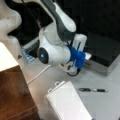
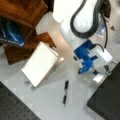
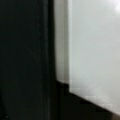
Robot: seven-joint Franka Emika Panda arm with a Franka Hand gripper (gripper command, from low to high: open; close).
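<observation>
My gripper [image 1: 87,56], on a white hand with blue fittings, sits low over the grey table, right beside the edge of a black box [image 1: 105,52]. In a front view the gripper [image 2: 103,74] hangs just beside that box's [image 2: 107,100] side edge. Nothing shows between its fingers. A black pen [image 1: 93,90] lies on the table apart from the gripper, also seen as the pen [image 2: 65,93] below the hand. A white spiral notebook [image 1: 67,102] lies closed nearby; the notebook [image 2: 41,63] shows left of the arm. The wrist view holds only a dark surface [image 3: 25,60] meeting a pale one [image 3: 95,50].
A brown wooden shelf unit [image 1: 15,92] stands at the left, seen too as the shelf [image 2: 22,12] holding a blue book [image 2: 11,33]. A white cable [image 1: 40,73] runs across the table. A black perforated mat [image 2: 12,105] fills a bottom-left corner.
</observation>
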